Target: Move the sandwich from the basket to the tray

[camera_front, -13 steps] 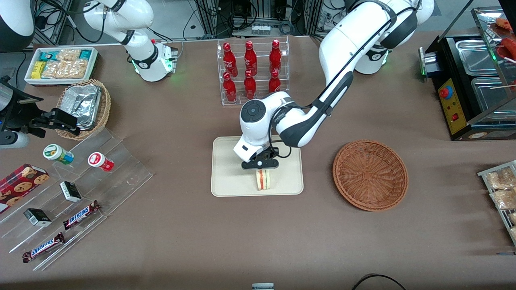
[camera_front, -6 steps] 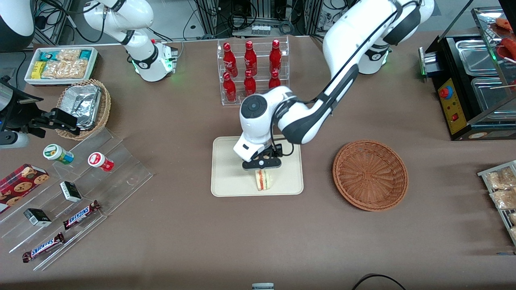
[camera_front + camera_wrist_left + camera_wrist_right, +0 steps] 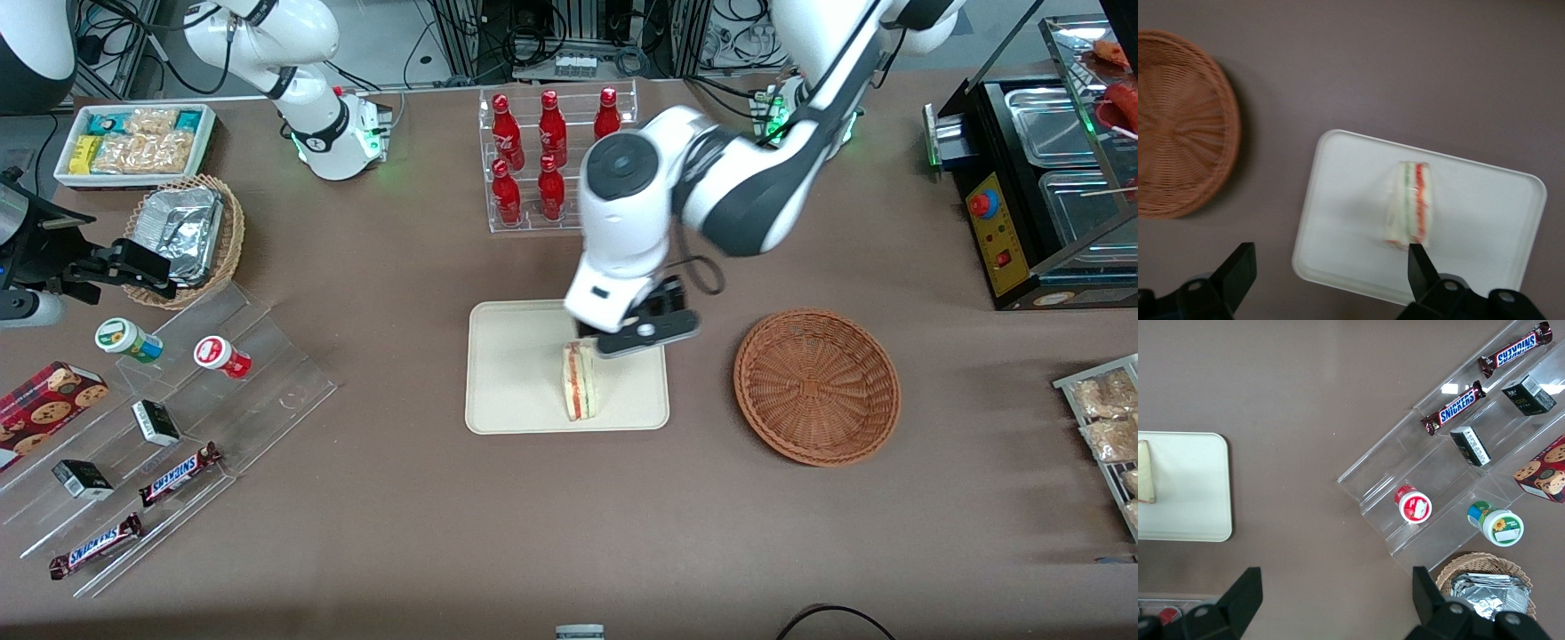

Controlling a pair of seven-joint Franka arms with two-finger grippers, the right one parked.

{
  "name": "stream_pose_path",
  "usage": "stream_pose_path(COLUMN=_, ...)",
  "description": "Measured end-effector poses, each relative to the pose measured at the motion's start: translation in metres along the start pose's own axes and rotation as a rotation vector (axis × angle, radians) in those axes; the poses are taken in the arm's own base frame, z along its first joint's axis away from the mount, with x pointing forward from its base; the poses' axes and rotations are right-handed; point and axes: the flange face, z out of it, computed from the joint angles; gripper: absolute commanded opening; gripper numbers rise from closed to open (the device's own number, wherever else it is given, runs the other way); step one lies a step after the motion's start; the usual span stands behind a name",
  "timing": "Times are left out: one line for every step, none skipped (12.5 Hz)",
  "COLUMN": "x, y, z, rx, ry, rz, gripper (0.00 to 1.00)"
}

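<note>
Lifted away since a second ago, the gripper [image 3: 642,331] now hangs above the tray's [image 3: 507,356] edge that faces the basket [image 3: 816,386], no longer down over the sandwich [image 3: 579,382], and the working arm's wrist has swung up toward the bottle rack [image 3: 551,160]. Nearest the front camera, the sandwich stands on its edge on the tray, close to the tray's near edge and about midway along it, its orange-red and pale layers showing. In the left wrist view the fingers [image 3: 1421,267] are spread wide apart, holding nothing, with the sandwich [image 3: 1408,203] free on the tray [image 3: 1485,220]. Farther toward the working arm's end of the table, the basket [image 3: 1178,123] sits apart from the tray.
</note>
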Motion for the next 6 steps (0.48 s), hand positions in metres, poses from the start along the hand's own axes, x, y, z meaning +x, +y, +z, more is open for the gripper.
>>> stream_pose_path(x=0.007, y=-0.016, z=-0.014, rx=0.020, ry=0.000, rz=-0.018, gripper=1.00)
stream_pose_path(x=0.015, y=-0.032, z=-0.025, rx=0.033, ry=-0.010, rz=-0.040, gripper=1.00)
stream_pose_path(x=0.025, y=-0.049, z=-0.035, rx=0.037, ry=-0.021, rz=-0.055, gripper=1.00)
stream_pose_path(x=0.037, y=-0.067, z=-0.043, rx=0.038, ry=-0.030, rz=-0.052, gripper=1.00)
stream_pose_path(x=0.047, y=-0.086, z=-0.051, rx=0.042, ry=-0.044, rz=-0.040, gripper=1.00)
stream_pose_path(x=0.057, y=-0.105, z=-0.057, rx=0.046, ry=-0.059, rz=-0.025, gripper=1.00)
